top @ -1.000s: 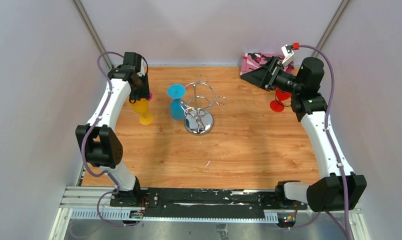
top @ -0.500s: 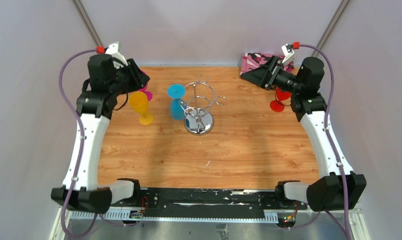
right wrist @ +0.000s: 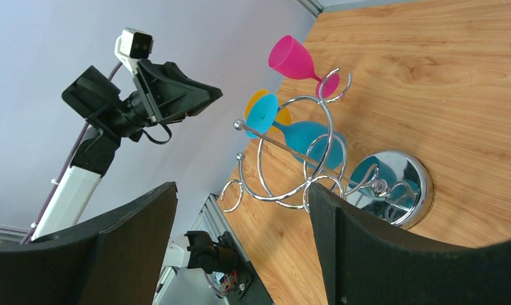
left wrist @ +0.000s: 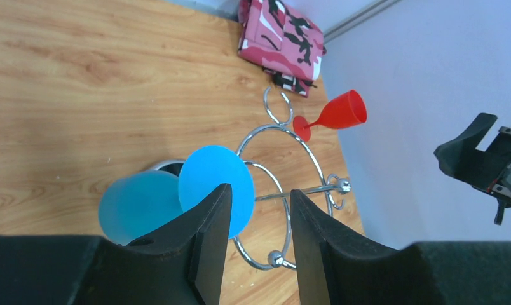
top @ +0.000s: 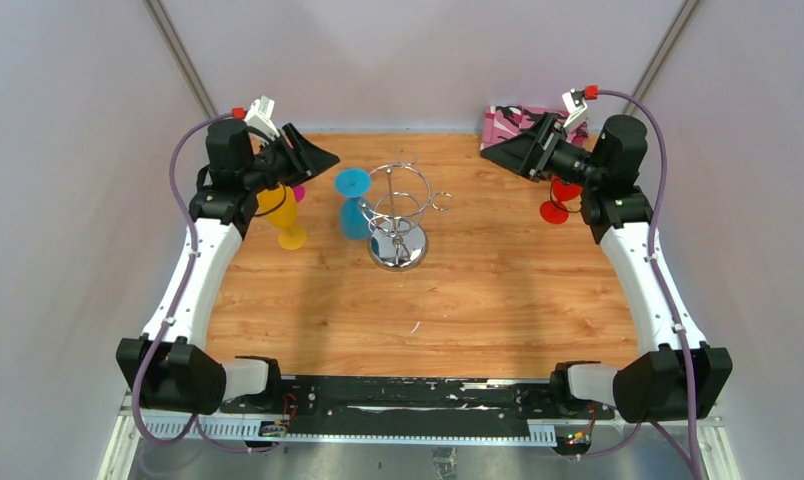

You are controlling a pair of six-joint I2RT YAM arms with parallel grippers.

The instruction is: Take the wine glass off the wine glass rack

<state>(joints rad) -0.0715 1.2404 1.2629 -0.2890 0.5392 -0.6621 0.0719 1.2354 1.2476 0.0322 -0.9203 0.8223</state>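
Observation:
The chrome wine glass rack [top: 402, 205] stands mid-table on its round mirrored base [top: 398, 250]. A blue wine glass [top: 353, 207] hangs bowl-down on the rack's left side, its round foot [left wrist: 213, 187] uppermost. My left gripper [top: 326, 157] hovers open just left of that foot, level with it and apart from it. Nothing lies between its fingers [left wrist: 211, 222], which frame the foot and the rack's ring [left wrist: 285, 184]. My right gripper [top: 493, 150] hangs wide open and empty at the back right, facing the rack [right wrist: 304, 159].
A yellow glass [top: 284, 214] stands left of the rack below my left wrist, with a pink glass [right wrist: 297, 59] behind it. A red glass [top: 558, 200] stands under my right arm. A pink camouflage cloth [left wrist: 281, 38] lies at the back right corner.
My left arm has swung up off the yellow glass and turned right, bringing its open gripper beside the blue glass's foot. The right arm has not moved.

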